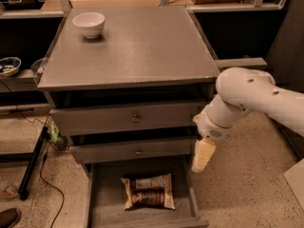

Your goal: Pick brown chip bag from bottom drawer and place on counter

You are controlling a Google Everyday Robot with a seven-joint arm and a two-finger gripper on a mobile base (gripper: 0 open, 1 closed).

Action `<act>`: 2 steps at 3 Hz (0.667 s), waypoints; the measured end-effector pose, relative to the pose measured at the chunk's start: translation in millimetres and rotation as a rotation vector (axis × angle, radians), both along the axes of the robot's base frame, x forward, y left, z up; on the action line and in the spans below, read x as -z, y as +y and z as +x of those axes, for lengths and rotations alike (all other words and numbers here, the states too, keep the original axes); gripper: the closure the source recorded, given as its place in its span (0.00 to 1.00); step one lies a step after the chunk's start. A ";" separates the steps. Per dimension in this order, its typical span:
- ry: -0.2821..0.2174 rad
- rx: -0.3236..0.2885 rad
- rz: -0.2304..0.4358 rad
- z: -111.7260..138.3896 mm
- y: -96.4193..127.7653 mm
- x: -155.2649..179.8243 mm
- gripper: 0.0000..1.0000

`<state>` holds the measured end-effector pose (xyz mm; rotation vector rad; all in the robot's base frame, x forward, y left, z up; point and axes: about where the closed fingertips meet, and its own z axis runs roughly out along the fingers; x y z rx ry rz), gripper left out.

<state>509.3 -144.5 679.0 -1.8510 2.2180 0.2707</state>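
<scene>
In the camera view the brown chip bag (148,191) lies flat near the middle of the open bottom drawer (104,208). The gripper (203,155) hangs above the drawer's right edge, apart from the bag. I cannot tell if it is open or closed. It should first move left over the bag, then go straight down.
</scene>
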 end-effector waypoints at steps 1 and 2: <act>0.024 0.001 0.012 -2.9 0.5 11.8 0.00; 0.063 0.004 0.020 -7.1 -0.6 37.2 0.00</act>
